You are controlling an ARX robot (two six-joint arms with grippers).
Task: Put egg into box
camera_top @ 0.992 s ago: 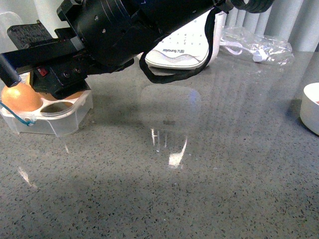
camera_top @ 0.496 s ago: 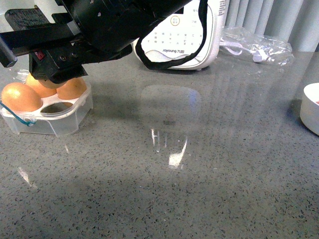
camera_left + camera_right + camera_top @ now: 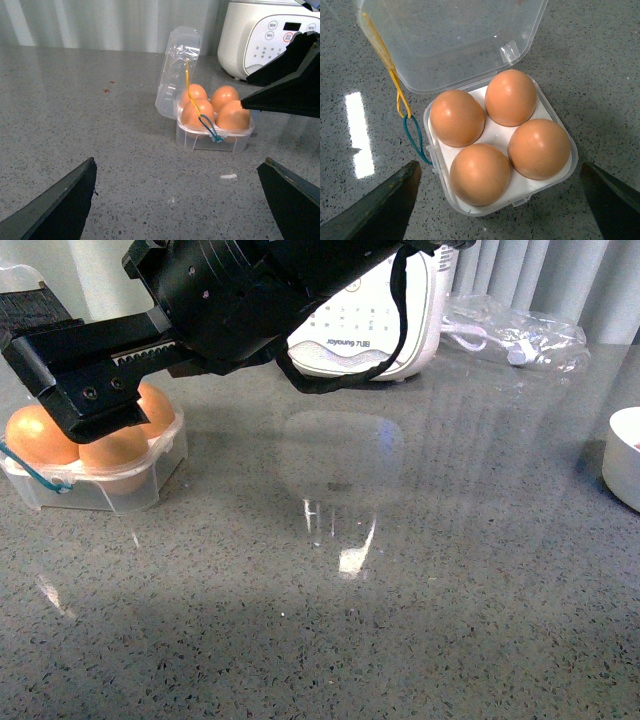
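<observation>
Box (image 3: 100, 495) first, at the far left of the grey counter (image 3: 400, 620): clear plastic, lid (image 3: 177, 65) hinged open, a yellow and a blue cord (image 3: 210, 131) at one side, all four cups filled with brown eggs. The egg (image 3: 115, 452) sits in the near right cup, touching its neighbours. Right over the box hangs the right gripper (image 3: 498, 164), fingers spread wide and clasping nothing. From its own camera the egg lies below and between the two fingers, clear of both. In the front view one black finger crosses in front of the rear eggs. The left gripper (image 3: 176, 161) is also spread wide and empty. It is well back from the box, on the cord side.

Half a second ago the near right cup was bare and only three eggs showed. Now that cup is filled.

Further right stands a white rice cooker (image 3: 350, 330) behind the arm, then a crumpled clear bag (image 3: 520, 335), and at the far right edge a white bowl (image 3: 625, 465).
</observation>
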